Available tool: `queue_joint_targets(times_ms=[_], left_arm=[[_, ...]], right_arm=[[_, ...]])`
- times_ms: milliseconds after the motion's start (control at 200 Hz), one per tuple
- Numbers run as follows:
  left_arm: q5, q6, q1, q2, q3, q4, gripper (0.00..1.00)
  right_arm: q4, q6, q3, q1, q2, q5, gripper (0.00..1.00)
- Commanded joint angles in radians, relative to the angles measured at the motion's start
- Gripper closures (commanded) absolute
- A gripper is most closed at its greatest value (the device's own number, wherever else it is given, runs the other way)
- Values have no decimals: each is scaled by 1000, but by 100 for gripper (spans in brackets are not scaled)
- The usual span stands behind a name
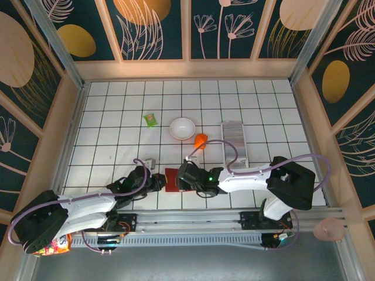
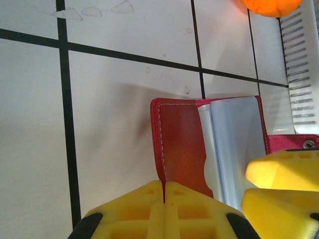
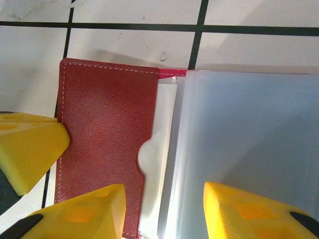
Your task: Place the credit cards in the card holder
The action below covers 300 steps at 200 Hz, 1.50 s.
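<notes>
Left gripper (image 2: 164, 191): jaws clamped on holder (image 2: 182, 144) flap, probably pinning it open.
Right gripper (image 3: 164, 199): jaws apart, sleeves (image 3: 249, 129) between them, likely spreading a pocket.

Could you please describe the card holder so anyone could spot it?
At the near edge of the gridded table, between the left gripper and right gripper, the card holder lies open. Unlike the white bowl, it is dark red with clear sleeves.
</notes>
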Motion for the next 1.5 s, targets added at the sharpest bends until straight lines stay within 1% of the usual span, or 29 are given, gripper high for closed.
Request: queue_joint_targets(times_ms=[0, 130, 205, 350, 791, 1096, 1496], left_arm=[[8, -8, -2, -7, -15, -4, 100], [7, -8, -3, -11, -19, -4, 100], [11, -10, -2, -14, -18, -2, 100], [5, -10, -3, -22, -23, -3, 100], [19, -12, -2, -29, -23, 4, 100], [17, -28, -2, 3, -37, 33, 100], [24, -51, -3, 6, -64, 73, 100]], right_arm=[[-80, 29, 24, 26, -62, 82, 54], [-158, 78, 0, 33, -92, 135, 53], [-181, 95, -16, 33, -103, 146, 53], [-166, 95, -27, 33, -87, 130, 52], [-139, 92, 6, 38, 31, 85, 52], [-14, 84, 3, 41, 39, 37, 49], [132, 95, -27, 41, 24, -11, 48]])
